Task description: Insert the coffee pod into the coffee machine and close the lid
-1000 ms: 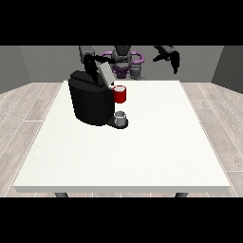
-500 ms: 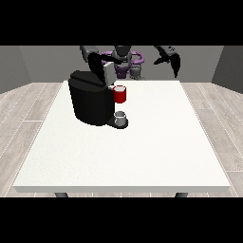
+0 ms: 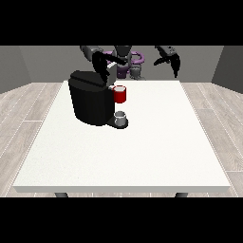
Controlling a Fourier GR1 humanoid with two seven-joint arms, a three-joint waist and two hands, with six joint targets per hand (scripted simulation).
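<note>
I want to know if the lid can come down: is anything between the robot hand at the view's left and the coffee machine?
Nothing visible. That robot hand hovers just above the coffee machine, with no object between them.

The coffee machine (image 3: pixel 90 102) stood on the surface (image 3: pixel 142 152), toward its far left. A cup (image 3: pixel 121 118) sat at the machine's right foot, with the coffee pod (image 3: pixel 120 94) above it. Both hands (image 3: pixel 102 65) (image 3: pixel 171 59) hung behind, the leftward one above the machine.

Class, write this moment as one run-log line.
hand at the view's left: above coffee machine | hand at the view's right: raised, holding nothing | red pod holder: at machine's front | cup: beneath
</note>
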